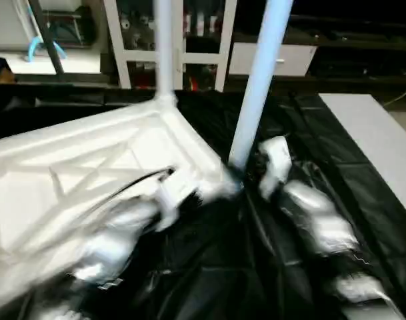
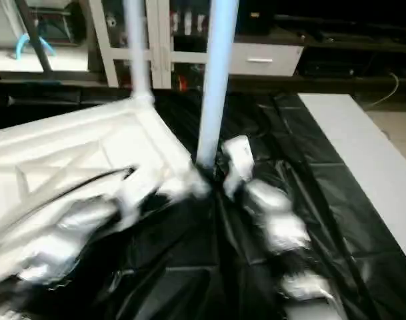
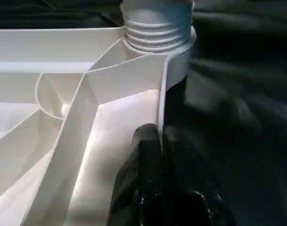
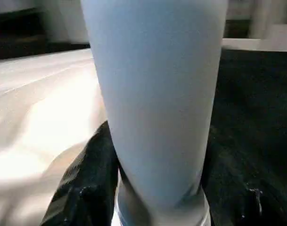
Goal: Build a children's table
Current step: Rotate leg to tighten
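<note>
On the black-draped worktop [image 1: 303,220] the top [image 1: 69,173] lies ribs up, its rim pinched in the clenched left end effector [image 3: 159,141]. At its near corner a leg [image 1: 259,80] stands upright, with the right end effector [image 4: 155,188] clasping its base.

Lab or workshop: glass-door cabinet [image 1: 189,40], black-sheeted bench [image 1: 309,133].

black sheet [image 1: 303,127], white board [image 1: 379,143], cabinet [image 1: 169,40]
</note>
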